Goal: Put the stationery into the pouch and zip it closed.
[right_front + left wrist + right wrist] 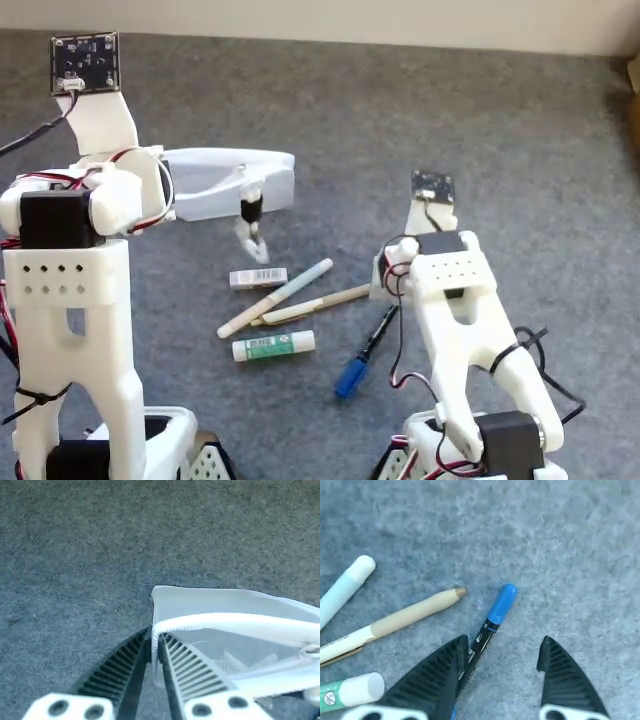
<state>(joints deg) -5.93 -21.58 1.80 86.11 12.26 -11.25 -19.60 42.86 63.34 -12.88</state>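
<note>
From above, the white pouch [225, 183] is held up over the grey carpet [480, 130], with the glue stick [273, 346] and blue marker [365, 350] near it. At my left wrist, my left tool [154, 641] is clenched on the pouch's end, and the pouch seems unzipped. At my right wrist, my right tool [502, 647] is released, spread over the blue marker.

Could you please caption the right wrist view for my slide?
Open right gripper hovers over the blue-capped marker on grey carpet.

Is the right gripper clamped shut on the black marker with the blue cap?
No, the right gripper stands wide open, and the blue-capped black marker lies flat on the grey mat beside one finger.
</note>
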